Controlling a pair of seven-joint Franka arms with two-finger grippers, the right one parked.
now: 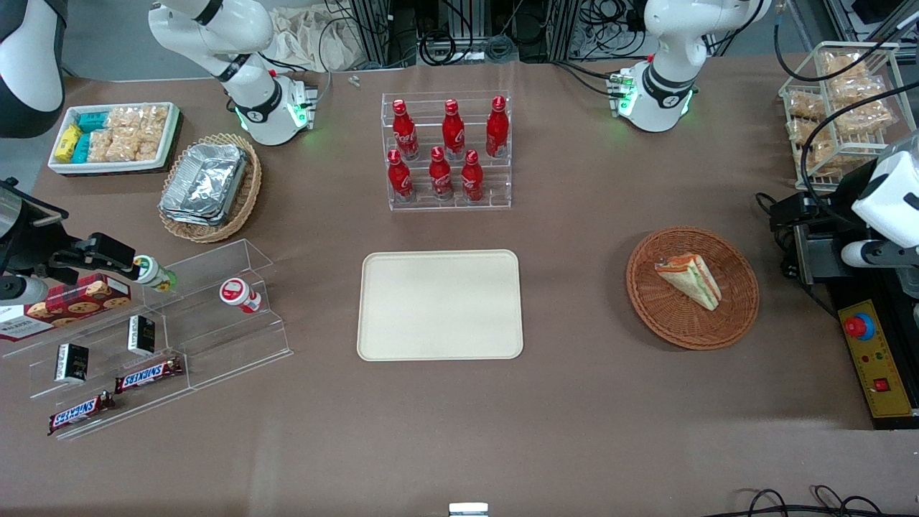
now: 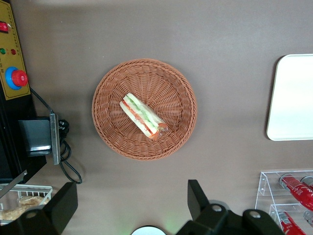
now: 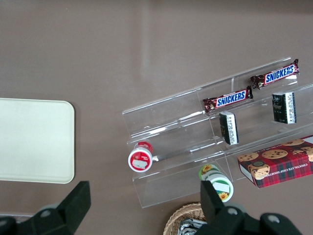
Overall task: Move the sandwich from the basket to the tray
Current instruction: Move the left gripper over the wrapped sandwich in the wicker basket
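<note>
The sandwich (image 1: 689, 279) lies on its side in the round reddish-brown basket (image 1: 739, 316), which sits on the brown desk (image 1: 574, 431) toward the working arm's end. From the left wrist view the sandwich (image 2: 142, 115) rests a little off the middle of the basket (image 2: 112, 127), its green and orange filling edge turned up. The gripper (image 2: 132, 208) hangs high above the desk, well apart from the sandwich and touching nothing; its two dark fingers (image 2: 198, 196) stand wide apart with only bare desk showing between them. The arm's white wrist shows at the working arm's edge of the desk, over the black control box (image 1: 879, 366) with the red button.

The cream tray (image 1: 439, 304) lies flat near the middle of the desk, well apart from the basket, with nothing on it.

Toward the parked arm's end, a clear stepped stand (image 1: 179, 337) holds two Snickers bars (image 1: 149, 374) on its nearest step, small dark boxes (image 1: 72, 361) above them, and a red cookie box (image 1: 68, 305) and two small bottles lying on their sides (image 1: 240, 295) higher up.

Farther from the front camera than the tray, a clear tiered rack (image 1: 449, 201) holds six red bottles (image 1: 440, 173) standing upright in two rows. Beside it toward the parked arm, a tan oval basket (image 1: 244, 201) carries stacked foil trays (image 1: 204, 183), and a white bin (image 1: 169, 147) at that corner of the desk is filled with snack packets. At the working arm's corner, a wire rack (image 1: 840, 151) holds bagged snacks.
</note>
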